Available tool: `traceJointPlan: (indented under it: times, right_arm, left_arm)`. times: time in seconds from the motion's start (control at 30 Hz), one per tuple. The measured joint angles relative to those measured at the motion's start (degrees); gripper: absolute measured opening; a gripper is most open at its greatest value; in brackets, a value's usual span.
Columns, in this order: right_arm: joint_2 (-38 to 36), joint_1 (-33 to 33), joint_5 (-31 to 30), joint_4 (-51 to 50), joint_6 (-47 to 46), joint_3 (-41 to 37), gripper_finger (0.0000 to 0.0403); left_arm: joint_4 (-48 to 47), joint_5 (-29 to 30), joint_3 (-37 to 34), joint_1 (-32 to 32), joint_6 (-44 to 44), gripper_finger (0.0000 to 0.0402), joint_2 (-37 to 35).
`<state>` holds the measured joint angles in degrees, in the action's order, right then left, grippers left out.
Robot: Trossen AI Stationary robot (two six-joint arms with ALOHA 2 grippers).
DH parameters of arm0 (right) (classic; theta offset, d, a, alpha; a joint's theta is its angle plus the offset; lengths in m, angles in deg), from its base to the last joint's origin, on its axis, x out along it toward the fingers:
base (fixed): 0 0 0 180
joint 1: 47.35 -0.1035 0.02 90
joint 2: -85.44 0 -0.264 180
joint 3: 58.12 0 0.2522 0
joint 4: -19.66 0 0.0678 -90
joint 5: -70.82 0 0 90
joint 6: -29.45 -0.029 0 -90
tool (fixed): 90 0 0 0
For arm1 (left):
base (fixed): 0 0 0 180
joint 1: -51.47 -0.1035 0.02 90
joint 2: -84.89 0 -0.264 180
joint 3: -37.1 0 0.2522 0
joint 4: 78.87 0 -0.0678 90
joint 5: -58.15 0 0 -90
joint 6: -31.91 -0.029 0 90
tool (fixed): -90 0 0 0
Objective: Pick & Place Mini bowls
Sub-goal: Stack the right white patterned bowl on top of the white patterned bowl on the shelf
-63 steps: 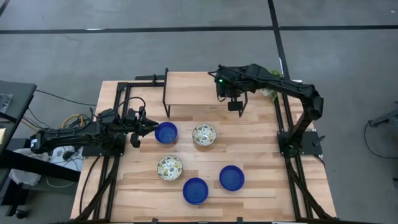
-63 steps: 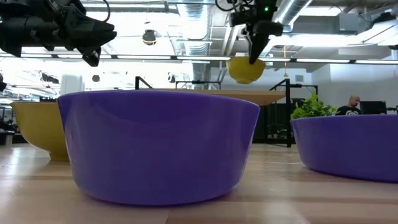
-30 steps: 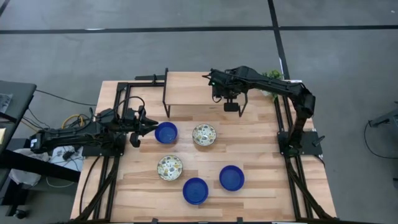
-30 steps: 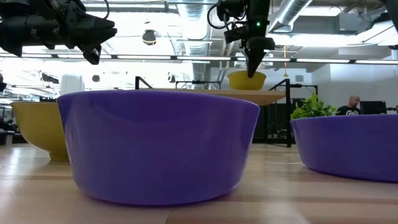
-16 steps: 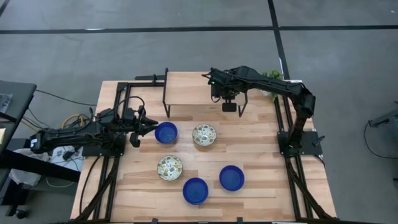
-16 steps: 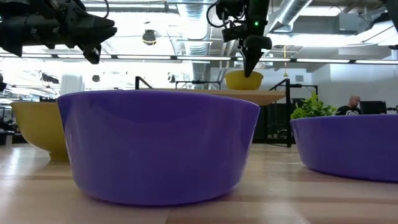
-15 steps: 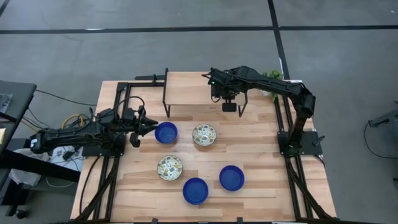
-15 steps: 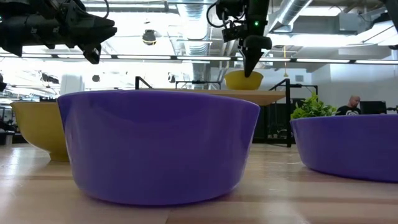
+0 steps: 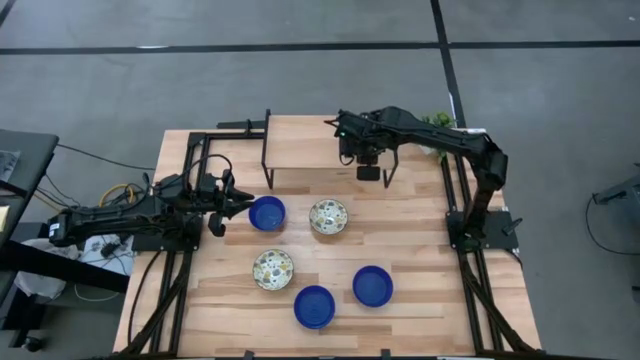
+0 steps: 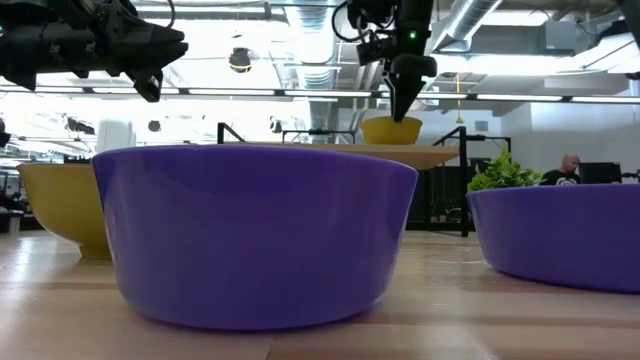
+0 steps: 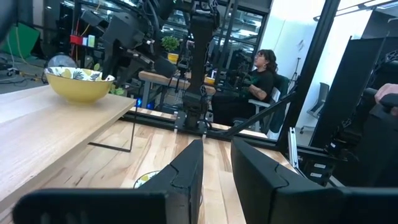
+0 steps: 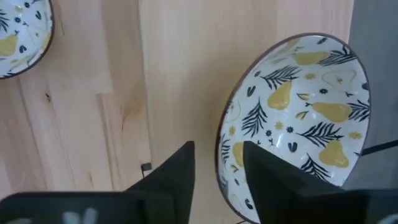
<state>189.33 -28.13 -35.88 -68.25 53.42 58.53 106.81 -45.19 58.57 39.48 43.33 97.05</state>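
Just released at the far edge of the worktop point(image 9: 420, 250): patterned bowl point(image 12: 298, 112), hanging from the right tool point(image 10: 403, 105) two seconds back, now down on the raised shelf point(image 9: 310, 140) and resting level. Right tool's jaws sprung apart since half a second ago, straddling the bowl's rim, one finger inside and one outside, gripping nothing. One placement likely complete; needs only a straight lift clear, with care not to catch the rim.

Left on the worktop: five more bowls, three blue and two patterned, spread between centre and near edge. Left tool point(image 9: 222, 205) unmoved near the left edge, just beside a blue bowl point(image 9: 266, 213), fingers a little parted and empty. Probably next in line for the shelf.
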Motion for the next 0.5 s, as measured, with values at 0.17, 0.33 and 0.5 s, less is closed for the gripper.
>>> traceJointPlan:
  times: [0.17, 0.33, 0.5]
  right_arm:
    - [-0.81, -1.7, -0.16, -0.25, 0.0, 0.0, 0.0159]
    - [-1.53, -4.32, -1.92, -1.67, -0.83, 2.08, 0.0176]
    - [-1.66, -7.55, -2.95, -7.07, -6.67, 7.68, 0.018]
  left_arm:
    - [0.17, 0.0, 0.01, 0.01, 0.0, 0.0082, 0.0]
    - [0.19, 0.0, 0.02, 0.02, 0.0, 0.0082, 0.02]
    - [0.19, 0.0, 0.02, 0.02, 0.0, 0.0082, 0.02]
